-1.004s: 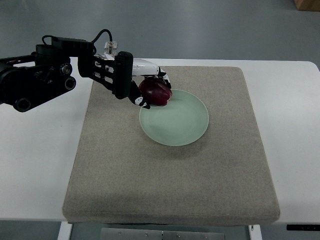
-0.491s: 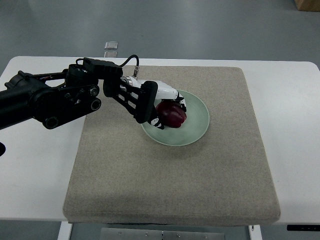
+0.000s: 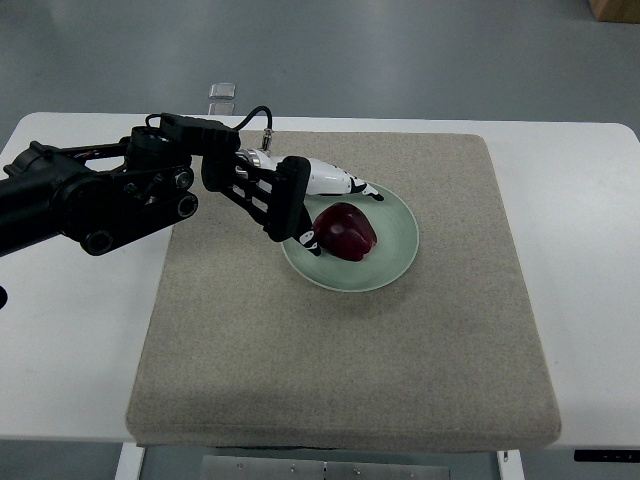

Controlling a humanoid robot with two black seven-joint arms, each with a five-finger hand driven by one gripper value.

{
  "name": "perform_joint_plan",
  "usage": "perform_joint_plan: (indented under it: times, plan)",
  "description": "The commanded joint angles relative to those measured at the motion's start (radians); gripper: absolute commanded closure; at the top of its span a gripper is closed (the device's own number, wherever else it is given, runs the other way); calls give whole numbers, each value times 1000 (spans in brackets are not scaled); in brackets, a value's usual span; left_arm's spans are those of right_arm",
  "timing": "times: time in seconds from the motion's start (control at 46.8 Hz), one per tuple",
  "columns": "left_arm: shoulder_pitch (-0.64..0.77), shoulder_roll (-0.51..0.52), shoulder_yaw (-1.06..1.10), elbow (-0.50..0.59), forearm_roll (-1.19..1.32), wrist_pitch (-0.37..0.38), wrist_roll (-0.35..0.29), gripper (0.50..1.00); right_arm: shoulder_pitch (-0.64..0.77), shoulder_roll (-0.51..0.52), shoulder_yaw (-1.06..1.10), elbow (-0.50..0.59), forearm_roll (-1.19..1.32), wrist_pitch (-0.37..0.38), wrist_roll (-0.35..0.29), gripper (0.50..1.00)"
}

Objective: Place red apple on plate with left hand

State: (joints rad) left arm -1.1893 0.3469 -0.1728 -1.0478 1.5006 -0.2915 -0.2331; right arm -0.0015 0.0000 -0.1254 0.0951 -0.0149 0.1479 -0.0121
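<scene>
The dark red apple (image 3: 346, 231) lies on the pale green plate (image 3: 390, 262), near its middle. My left hand (image 3: 335, 208) reaches in from the left and sits over the plate's left rim, right beside the apple. Its fingers (image 3: 362, 189) are spread open, stretched out above and behind the apple, and its thumb (image 3: 306, 238) is on the apple's near left side. The hand holds nothing. The right arm does not show.
The plate rests on a grey-beige mat (image 3: 340, 350) that covers most of the white table (image 3: 70, 340). The black left arm (image 3: 100, 195) crosses the table's left part. A small clear object (image 3: 222, 90) lies on the floor behind the table.
The left hand carried the apple right and down over the plate, then opened its fingers. The apple now lies free on the plate and the hand has drawn back slightly left.
</scene>
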Motion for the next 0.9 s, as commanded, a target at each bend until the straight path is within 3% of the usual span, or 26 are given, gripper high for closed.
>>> perform_joint_plan:
  times: [0.0, 0.107, 0.299, 0.491, 0.705, 0.876]
  plan:
    - [-1, 23, -5, -1, -6, 2, 0, 504, 0, 0, 0, 0, 0, -1, 0, 536]
    - [-10, 50, -13, -3, -107, 2, 0, 504, 0, 0, 0, 0, 1, -1, 0, 536]
    - [-42, 141, -22, 8, -514, -5, 8, 504, 0, 0, 1, 0, 0, -1, 0, 536]
    - [-35, 164, -86, 75, -836, -17, 17, 504, 0, 0, 0, 0, 1, -1, 0, 536]
    - [-23, 234, -166, 124, -1240, -103, 193, 501, 0, 0, 0, 0, 1, -1, 0, 536]
    - [39, 238, -229, 176, -1531, -115, 227, 501, 0, 0, 0, 0, 1, -1, 0, 536]
